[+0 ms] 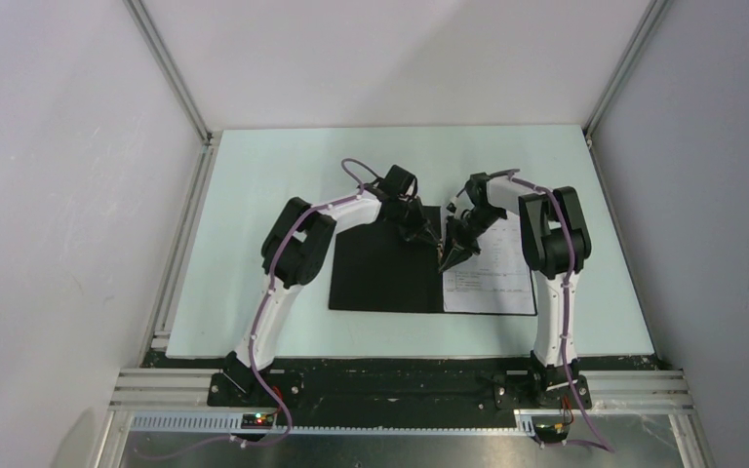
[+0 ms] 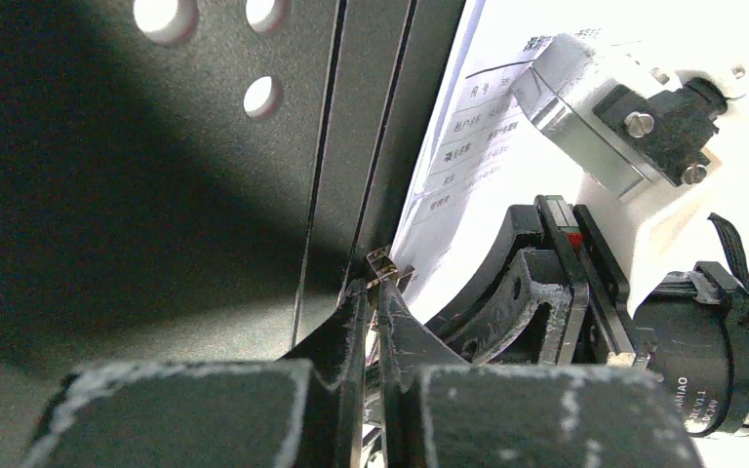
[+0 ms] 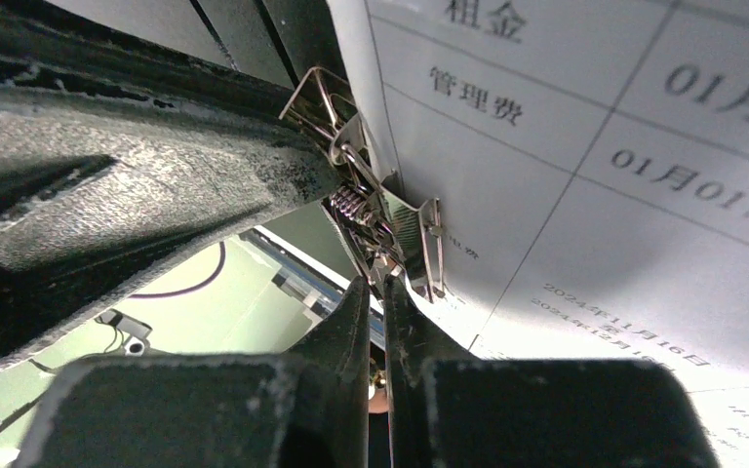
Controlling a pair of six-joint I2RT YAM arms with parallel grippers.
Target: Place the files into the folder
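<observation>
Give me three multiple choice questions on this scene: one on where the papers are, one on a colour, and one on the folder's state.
1. Where do the files lie?
A. on the right half of the folder
B. on its left half
C. on the bare table

2. What colour is the folder surface facing up?
A. red
B. black
C. blue

3. How is the folder?
A. shut
B. open flat
C. standing on edge

Answers:
1 A: in the top view, white printed sheets cover the right half.
2 B: the bare left half is black.
3 B: both halves lie spread on the table, and the right gripper pinches the metal clip at the spine.
</observation>
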